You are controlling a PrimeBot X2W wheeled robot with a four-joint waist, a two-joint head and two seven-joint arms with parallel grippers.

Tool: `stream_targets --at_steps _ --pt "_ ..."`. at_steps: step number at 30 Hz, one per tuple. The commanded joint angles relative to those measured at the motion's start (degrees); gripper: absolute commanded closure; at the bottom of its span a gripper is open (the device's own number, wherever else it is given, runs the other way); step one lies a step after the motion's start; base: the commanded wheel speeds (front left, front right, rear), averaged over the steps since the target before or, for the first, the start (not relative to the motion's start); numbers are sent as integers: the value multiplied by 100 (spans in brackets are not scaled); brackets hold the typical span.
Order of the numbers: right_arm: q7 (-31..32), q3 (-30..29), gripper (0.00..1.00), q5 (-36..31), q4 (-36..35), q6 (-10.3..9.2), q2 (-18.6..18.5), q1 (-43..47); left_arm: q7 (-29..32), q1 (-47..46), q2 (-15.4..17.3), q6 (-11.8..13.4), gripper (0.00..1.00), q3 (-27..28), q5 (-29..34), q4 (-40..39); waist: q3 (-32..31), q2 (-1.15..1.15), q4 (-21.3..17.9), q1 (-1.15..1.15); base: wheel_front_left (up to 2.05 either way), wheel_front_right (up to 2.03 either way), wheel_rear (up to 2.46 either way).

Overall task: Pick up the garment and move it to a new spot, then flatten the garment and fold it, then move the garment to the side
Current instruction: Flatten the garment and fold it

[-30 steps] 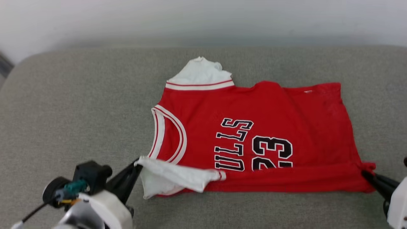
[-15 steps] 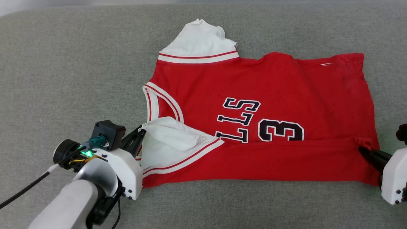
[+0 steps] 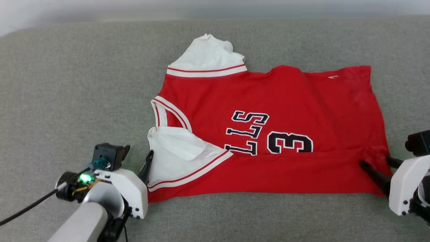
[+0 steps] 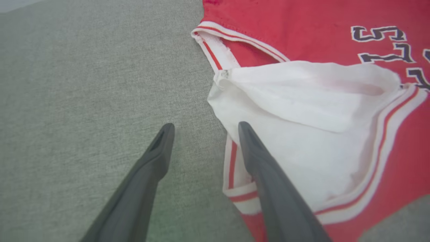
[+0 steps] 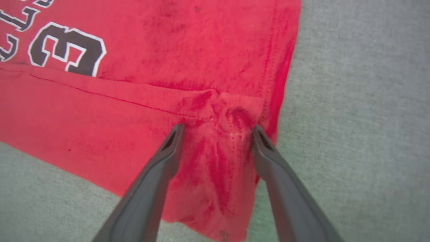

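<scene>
The left tool [image 3: 137, 158] stands wide open with nothing in it. Its fingers point at the garment's [image 3: 268, 97] near sleeve [image 3: 178, 151]. In the left wrist view the left tool [image 4: 205, 129] has one finger over the sleeve's [image 4: 302, 111] striped edge and the other over bare cushion [image 4: 84, 84]. I can't tell whether either touches.

The right tool [image 3: 375, 161] is just as wide open and grips nothing. In the right wrist view, the right tool [image 5: 217, 129] has a finger either side of a puckered corner at the hem.

The garment [image 5: 201, 50] lies flat on the grey cushion [image 3: 67, 84], neck to the left and hem to the right. Its near edge is turned up in a fold [image 3: 285, 174]. The fold covers part of the lettering [image 3: 248, 132]: only "LLS" and a "3" can be read. The right tool's body is cut off by the frame edge.
</scene>
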Motion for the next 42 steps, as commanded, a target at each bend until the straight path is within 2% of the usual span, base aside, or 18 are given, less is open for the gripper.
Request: stream_targets --at_steps 1,5,10,15,19,26,34,35,36,37,38,42 --pt "32 -39 0 51 28 -4 46 59 -58 164 -53 65 0 69 -104 -84 -195 0 -45 -1 0 0 0" --pt "173 -210 0 -31 25 -4 161 254 74 619 31 254 0 171 -333 -402 -474 0 -88 -1 0 0 0" --pt "545 -776 0 -198 -82 -4 397 648 384 1152 145 536 0 252 -606 -1050 -613 0 -139 -1 0 0 0" --pt "803 -1334 0 -416 -510 -3 768 1030 717 1545 360 885 0 342 -717 -1638 -568 0 -216 -1 0 0 0" --pt "916 -1690 0 -584 -913 -3 1073 1244 970 1711 406 1008 0 308 -833 -1938 -431 0 -286 -1 0 0 0" --pt "1135 -1948 0 -824 -1414 -3 1355 1400 1083 1547 369 1195 0 209 -652 -1759 -144 0 -390 -1 0 0 0" --pt "1239 -2040 0 -913 -1692 -3 1443 1409 1136 1444 220 1104 0 138 -758 -1213 51 0 -450 -1 0 0 0" --pt "1255 -2045 0 -921 -1720 -3 1444 1411 1211 1465 170 1041 6 87 -844 -1122 64 0 -455 -1 0 0 0" --pt "1264 -2045 0 -935 -1744 -3 1437 1408 1281 1488 119 984 53 31 -901 -1042 74 0 -461 -1 0 0 0" --pt "1265 -2036 0 -954 -1758 -3 1425 1400 1338 1500 94 911 85 -34 -927 -961 79 0 -469 -1 0 0 0" --pt "1280 -2019 0 -978 -1767 -3 1407 1392 1375 1512 58 852 100 -88 -970 -897 77 0 -474 -1 0 0 0" --pt "1319 -2025 0 -1082 -1734 -3 1352 1439 1235 1537 -13 696 100 -104 -1045 -795 -48 0 -419 -1 0 0 0"
